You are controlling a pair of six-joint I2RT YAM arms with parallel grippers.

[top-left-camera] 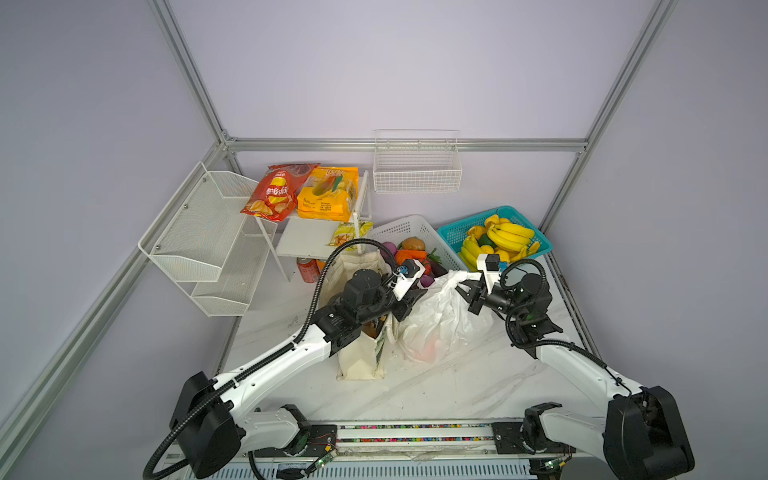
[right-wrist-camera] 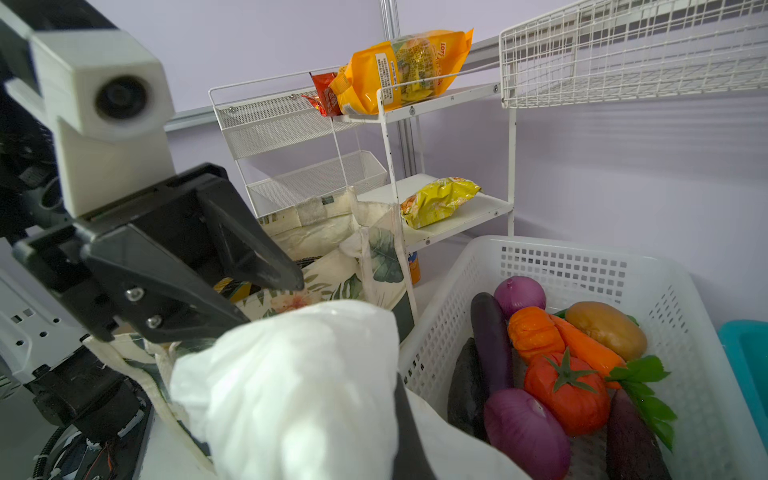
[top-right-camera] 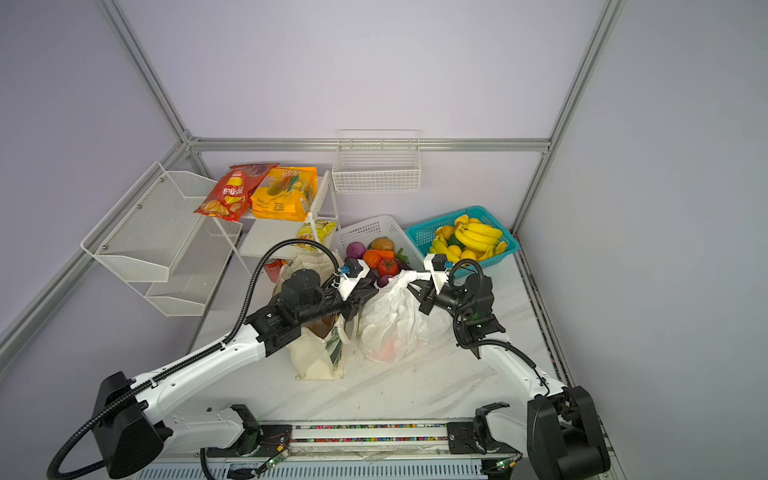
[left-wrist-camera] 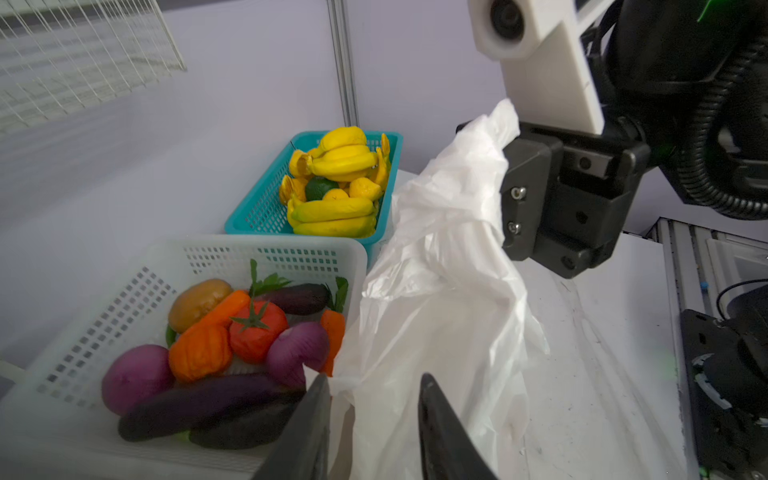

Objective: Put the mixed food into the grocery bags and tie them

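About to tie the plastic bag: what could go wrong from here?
1. The right gripper is shut on one bunch of the plastic bag. The left gripper has its jaws apart and empty, short of the film, so it may close on too little and slip.
2. The tote stands under the left arm, so a pull might tip it.

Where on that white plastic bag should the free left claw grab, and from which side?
Probably the bunched film high on the white plastic bag, on the side facing the canvas tote, approached from that side. The right gripper pinches the opposite twisted top, so this gives two ends to tie. The left gripper has nothing between its open jaws.
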